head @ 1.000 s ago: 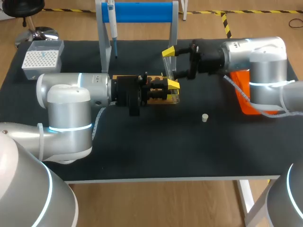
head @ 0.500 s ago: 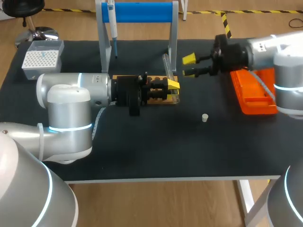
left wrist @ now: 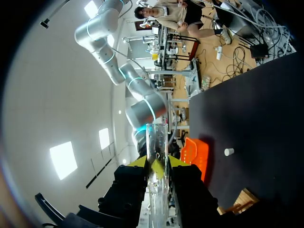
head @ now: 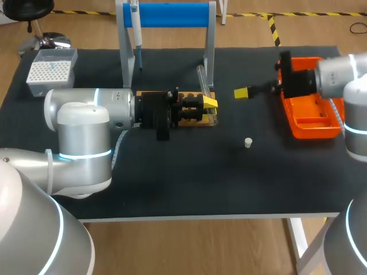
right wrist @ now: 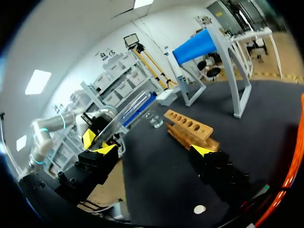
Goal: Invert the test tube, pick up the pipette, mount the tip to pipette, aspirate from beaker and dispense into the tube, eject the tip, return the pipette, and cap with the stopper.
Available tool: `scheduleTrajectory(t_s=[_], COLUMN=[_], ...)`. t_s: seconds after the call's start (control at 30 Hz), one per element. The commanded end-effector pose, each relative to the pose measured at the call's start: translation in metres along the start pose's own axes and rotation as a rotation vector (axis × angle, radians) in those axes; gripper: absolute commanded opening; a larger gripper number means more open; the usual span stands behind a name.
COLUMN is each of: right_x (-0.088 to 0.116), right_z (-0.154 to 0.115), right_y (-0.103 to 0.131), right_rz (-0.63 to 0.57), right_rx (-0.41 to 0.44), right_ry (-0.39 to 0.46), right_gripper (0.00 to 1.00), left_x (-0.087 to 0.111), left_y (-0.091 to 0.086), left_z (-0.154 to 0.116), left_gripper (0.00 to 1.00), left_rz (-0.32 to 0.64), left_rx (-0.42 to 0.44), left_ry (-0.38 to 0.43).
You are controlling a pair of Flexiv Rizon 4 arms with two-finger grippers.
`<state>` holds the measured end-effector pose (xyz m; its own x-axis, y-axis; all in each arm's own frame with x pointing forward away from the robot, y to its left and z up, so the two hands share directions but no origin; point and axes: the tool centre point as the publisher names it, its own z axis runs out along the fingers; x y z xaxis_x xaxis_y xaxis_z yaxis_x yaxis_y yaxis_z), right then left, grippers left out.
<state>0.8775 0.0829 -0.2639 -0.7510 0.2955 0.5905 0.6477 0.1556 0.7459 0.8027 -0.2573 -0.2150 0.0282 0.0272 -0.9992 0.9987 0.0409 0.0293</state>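
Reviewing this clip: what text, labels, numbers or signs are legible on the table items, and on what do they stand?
None can be read.
The tip box, pipette, test tube, wooden rack, orange tray and stopper show no legible print in any view.

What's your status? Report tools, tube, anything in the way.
Left tool shut on tube. Right tool open, empty, by orange tray. Stopper lying apart, nothing blocking.
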Motion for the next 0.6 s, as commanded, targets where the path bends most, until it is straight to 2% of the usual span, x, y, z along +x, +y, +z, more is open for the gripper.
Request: scheduleTrajectory(t_s=[0.03,0.33,0.6], right_x=[0.010,0.007,-0.012], right_z=[0.001,0.008,0.017], right_y=[-0.004,-0.003,-0.001], right_rz=[-0.099,-0.294,-0.359], right_rx=[-0.028,-0.017,-0.020], right_ry=[-0.099,-0.189,-0.217], right_gripper=[1.00,1.00,1.00], left_x=[0.000,0.000,0.000], left_y=[0.001,0.001,0.001], left_z=[0.000,0.000,0.000], left_gripper=[0.00,0.00,0.00], left_rz=[0.001,0.001,0.001], left_rx=[0.002,0.002,0.002], left_ry=[0.001,0.001,0.001])
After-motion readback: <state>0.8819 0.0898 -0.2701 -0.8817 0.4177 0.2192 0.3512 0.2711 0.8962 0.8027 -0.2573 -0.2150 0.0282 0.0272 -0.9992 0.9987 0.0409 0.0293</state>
